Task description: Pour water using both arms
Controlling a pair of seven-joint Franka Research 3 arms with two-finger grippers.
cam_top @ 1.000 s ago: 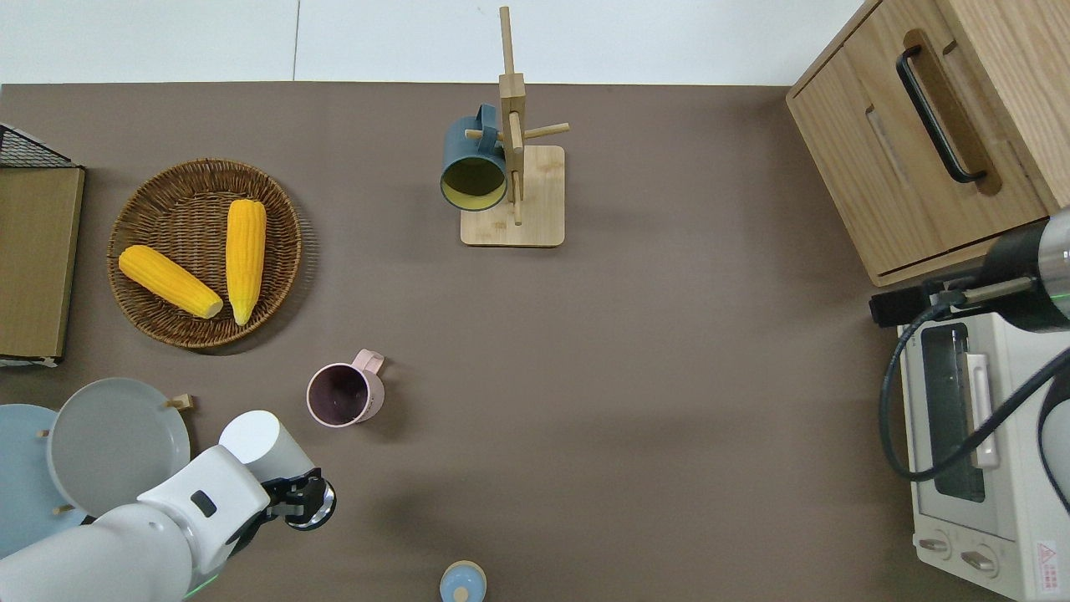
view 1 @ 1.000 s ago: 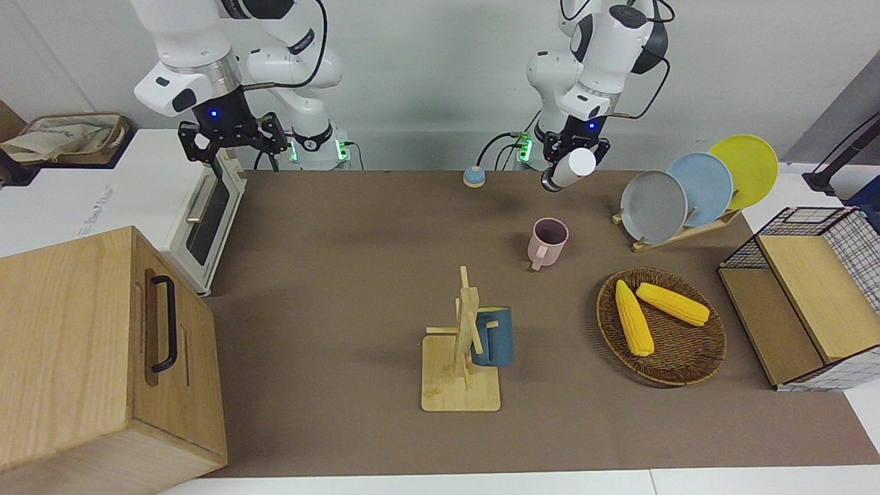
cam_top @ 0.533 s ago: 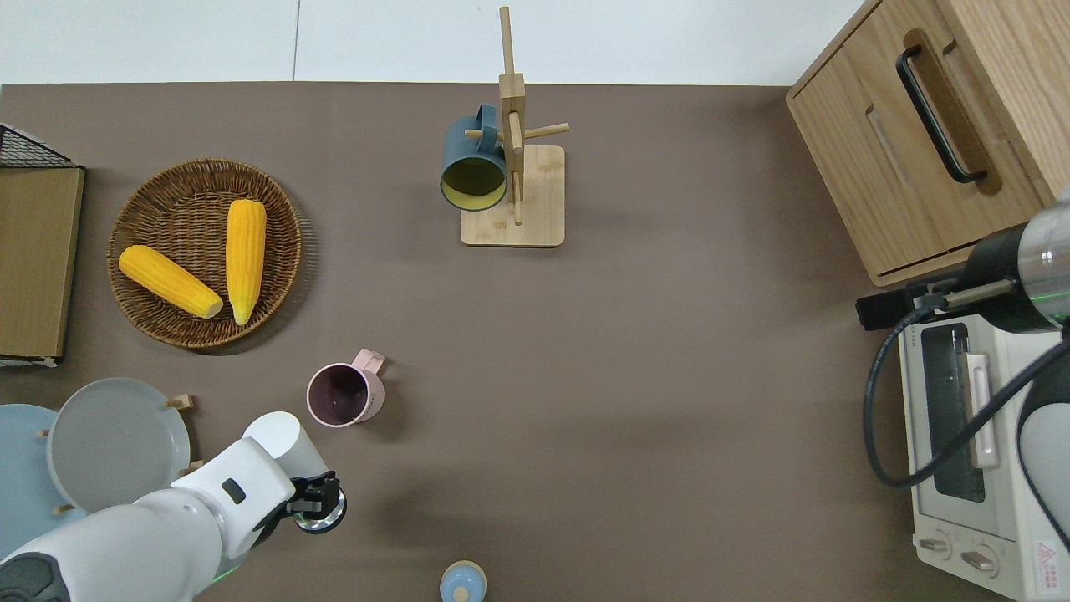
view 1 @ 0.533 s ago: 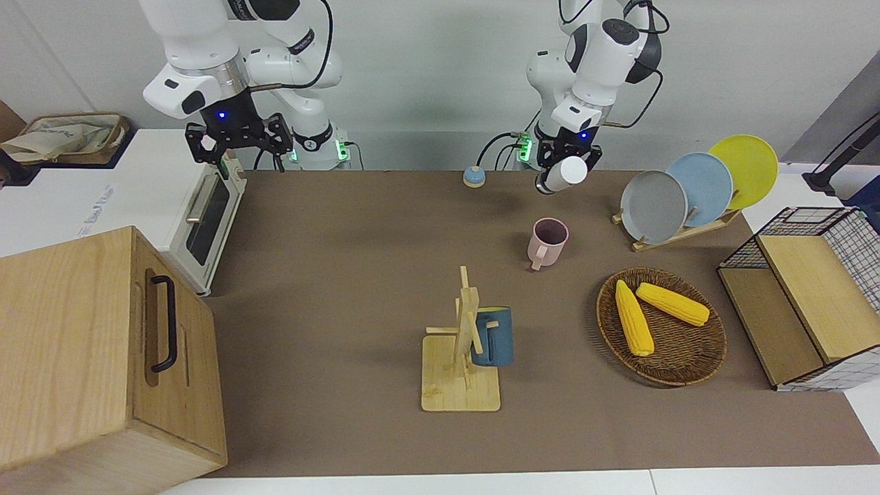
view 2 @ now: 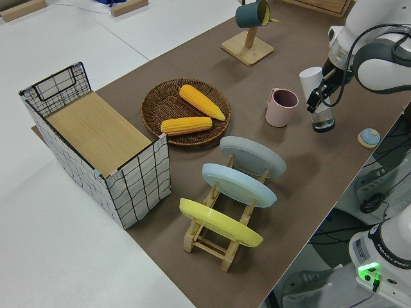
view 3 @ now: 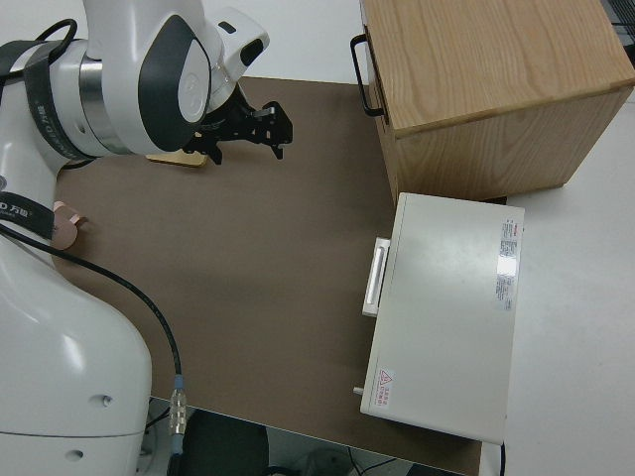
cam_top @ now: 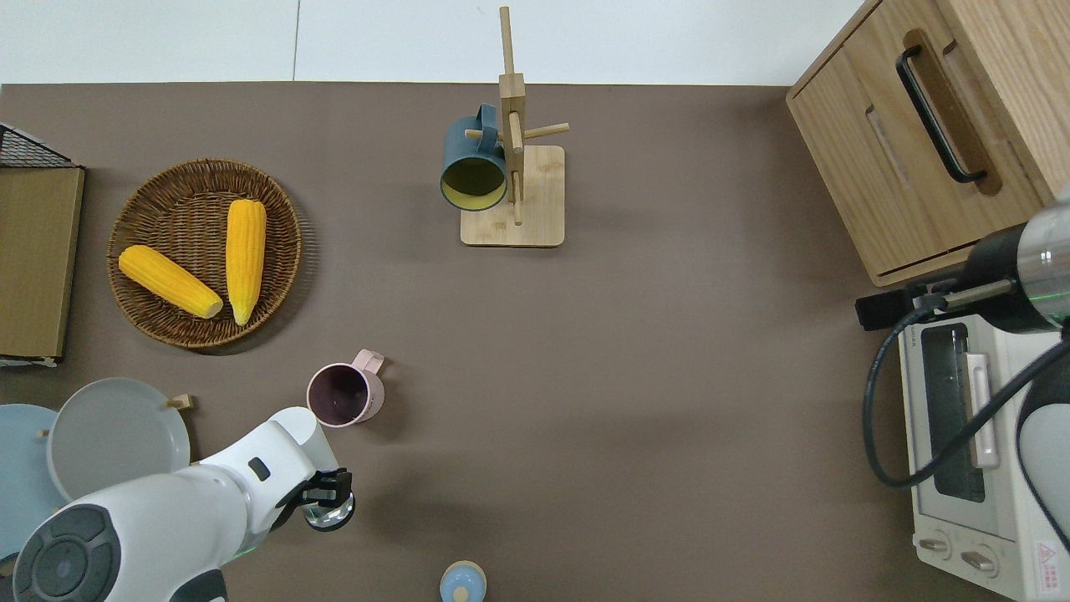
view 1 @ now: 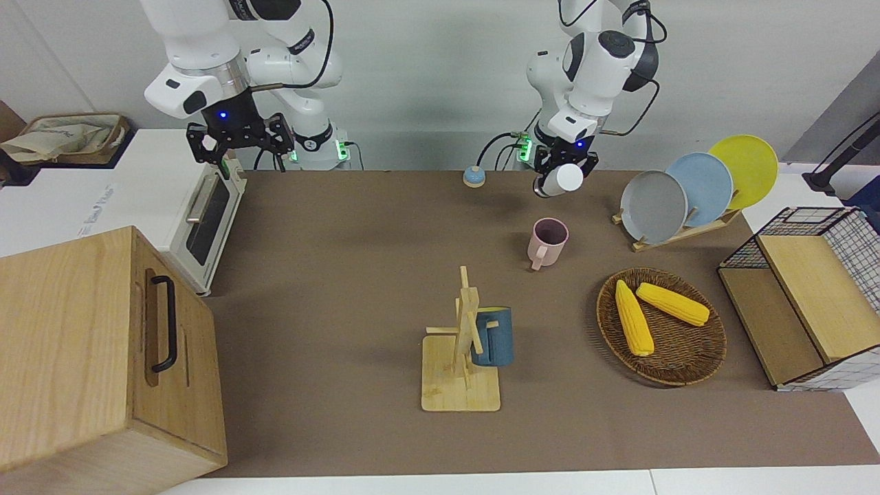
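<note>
**Left hand carrying bottle beside mug**

Left hand (cam_top: 328, 495) clenched round the mid-body of a white cylindrical bottle with a clear end (view 1: 568, 177). Bottle tilted over bare brown counter (cam_top: 627, 376), between pink plastic mug (cam_top: 343, 395) and small round blue cap (cam_top: 462, 581). Likely rigid, smooth, slippery: grip mid-barrel, firmly. Since a second ago the hand has drifted toward the counter's middle, bottle lower. Right hand (view 3: 247, 149) parked, fingers spread.

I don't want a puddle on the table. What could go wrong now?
The left gripper holds a bottle over bare table, not over the pink mug. Tipped here, any water would likely miss the pink mug. It stands close by, so the left gripper might bump it over.
</note>
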